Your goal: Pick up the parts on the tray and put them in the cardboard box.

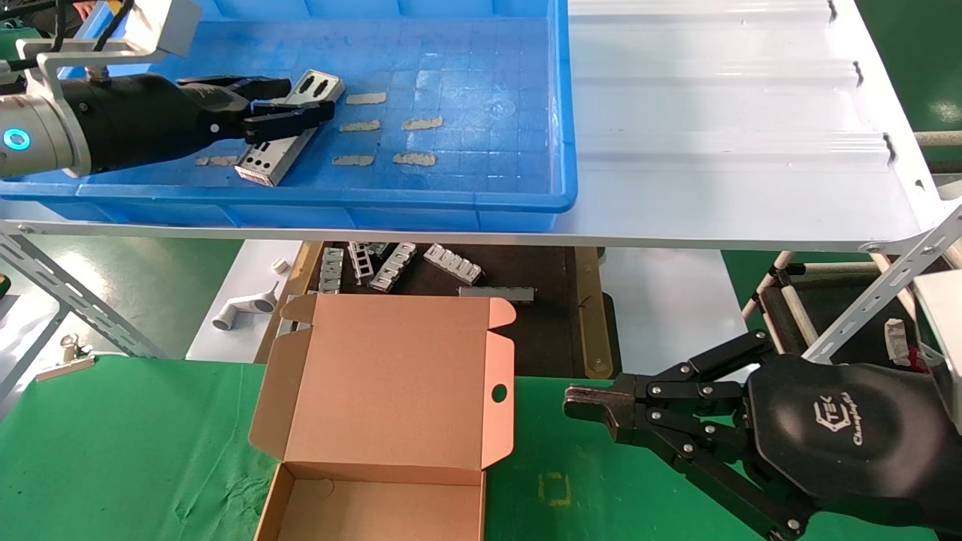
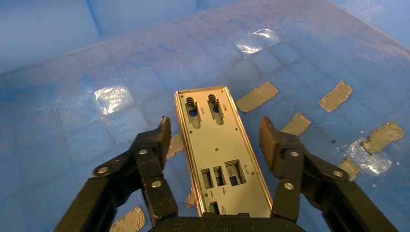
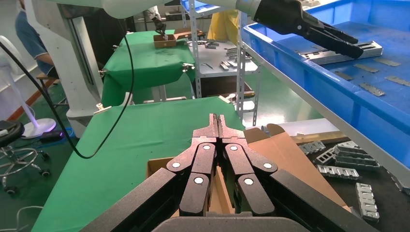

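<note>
The left arm reaches level into the blue tray (image 1: 451, 197), its left tool (image 1: 289, 113) spread wide over a silver part (image 1: 288, 128) lying flat on the tray floor. The wrist view shows one finger (image 2: 157, 142) on each side of the part (image 2: 220, 154), neither touching it. The right arm hangs low over the green surface (image 1: 135, 443), its right tool (image 1: 579, 402) pinched closed just beside the open cardboard box (image 1: 391, 391).

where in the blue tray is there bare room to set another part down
The tray floor right of the tape strips is bare up to its right wall. It is crowded at the left, where the open left gripper straddles the part.
</note>
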`<state>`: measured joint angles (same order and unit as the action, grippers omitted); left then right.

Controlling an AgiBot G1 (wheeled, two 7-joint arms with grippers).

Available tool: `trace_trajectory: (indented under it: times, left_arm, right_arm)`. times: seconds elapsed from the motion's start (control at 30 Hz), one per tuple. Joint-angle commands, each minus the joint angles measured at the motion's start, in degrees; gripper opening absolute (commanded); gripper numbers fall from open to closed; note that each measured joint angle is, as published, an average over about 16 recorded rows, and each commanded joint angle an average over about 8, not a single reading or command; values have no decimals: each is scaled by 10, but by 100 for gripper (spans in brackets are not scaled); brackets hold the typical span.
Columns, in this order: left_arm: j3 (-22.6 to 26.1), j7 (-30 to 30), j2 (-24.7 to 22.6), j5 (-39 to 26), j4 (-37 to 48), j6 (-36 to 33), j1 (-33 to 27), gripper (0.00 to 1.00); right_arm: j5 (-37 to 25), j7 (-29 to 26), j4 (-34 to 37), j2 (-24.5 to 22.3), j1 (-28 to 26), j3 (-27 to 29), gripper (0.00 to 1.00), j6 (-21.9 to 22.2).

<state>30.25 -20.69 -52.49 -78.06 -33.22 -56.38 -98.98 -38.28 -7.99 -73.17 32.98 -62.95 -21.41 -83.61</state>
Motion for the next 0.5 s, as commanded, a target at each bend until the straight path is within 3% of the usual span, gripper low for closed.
trace_trajectory:
  times: [0.03, 0.5]
  left_arm:
    - [0, 0, -1, 0, 1, 1, 1, 0]
    - [-4, -1, 10, 2, -12, 6, 6, 0]
  right_arm:
    - [0, 0, 0, 0, 0, 0, 0, 0]
    - [0, 0, 0, 0, 0, 0, 0, 0]
